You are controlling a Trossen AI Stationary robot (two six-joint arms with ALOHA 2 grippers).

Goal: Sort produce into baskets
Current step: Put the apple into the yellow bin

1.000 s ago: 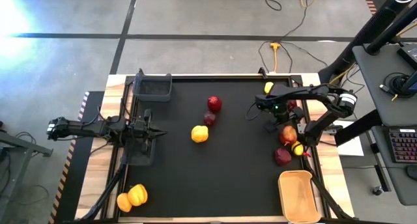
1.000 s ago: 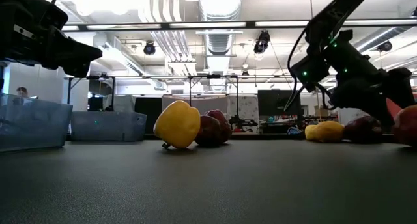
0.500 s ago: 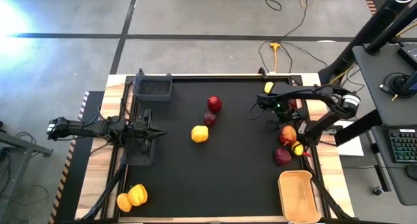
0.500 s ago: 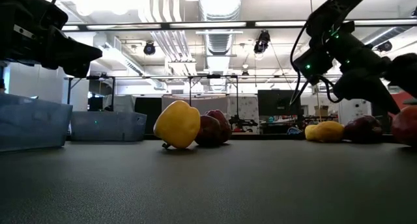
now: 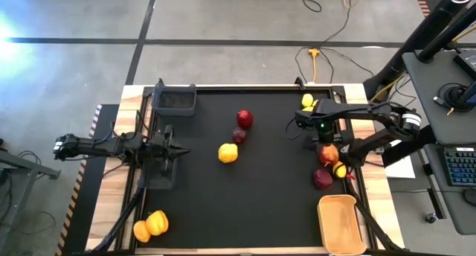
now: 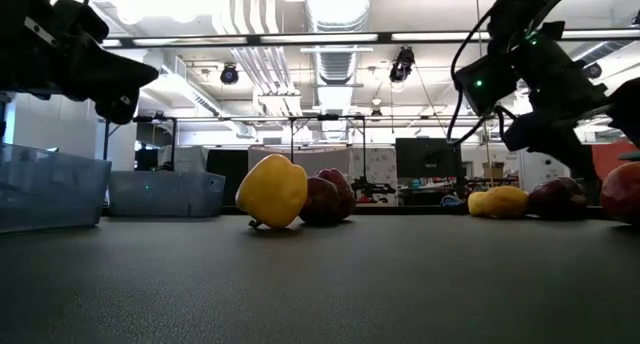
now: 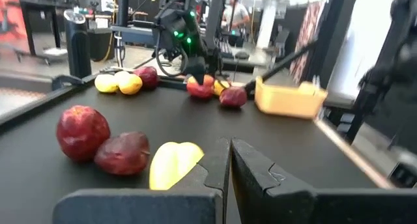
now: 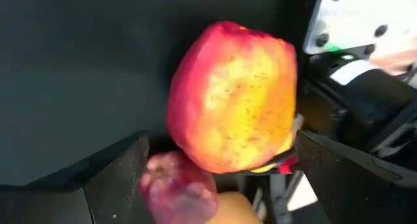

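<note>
We see a red-and-yellow apple [image 8: 231, 97] resting on the black table [image 5: 260, 196] near its right edge, framed between the spread fingers of the right gripper [image 5: 325, 142] without visible contact. A dark red fruit [image 5: 322, 179] and the tan tray [image 5: 340, 223] lie beside it. The left gripper [image 5: 178, 152], fingers pressed together, waits at the left side.

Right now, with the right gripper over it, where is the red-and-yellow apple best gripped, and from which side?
Take the red-and-yellow apple across its widest middle, coming straight down from above. It is roundish, and the open fingers of the right gripper frame it. A smaller red fruit crowds one side, so a sideways approach would likely knock it.
</note>
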